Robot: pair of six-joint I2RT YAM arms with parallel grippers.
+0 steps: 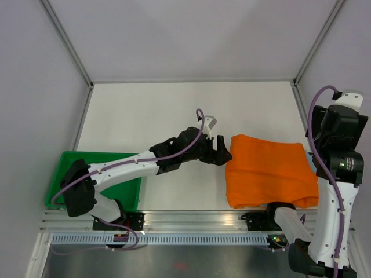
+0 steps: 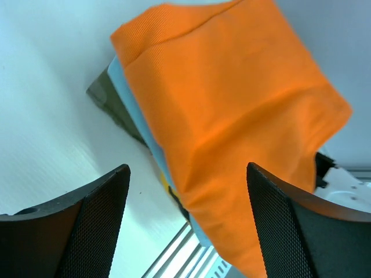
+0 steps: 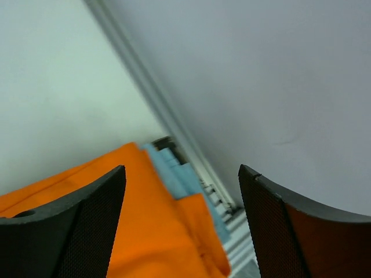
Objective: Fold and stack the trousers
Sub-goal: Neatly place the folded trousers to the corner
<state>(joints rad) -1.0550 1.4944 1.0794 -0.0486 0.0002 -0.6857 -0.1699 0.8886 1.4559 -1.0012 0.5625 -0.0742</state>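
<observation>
Trousers (image 1: 269, 171), folded into an orange slab, lie on the tabletop (image 1: 151, 110) at 4 o'clock from its middle, long axis running 9 to 3 o'clock. My left claw (image 1: 222, 152) is spread just beside their 9 o'clock edge; my right claw (image 3: 182, 174) is spread too, holding nothing.

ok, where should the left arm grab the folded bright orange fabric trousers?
Probably the left folded edge of the orange trousers, approached from the left by the open left gripper beside it. That edge lies stacked on a light blue cloth, so pinch only the orange layer.
</observation>
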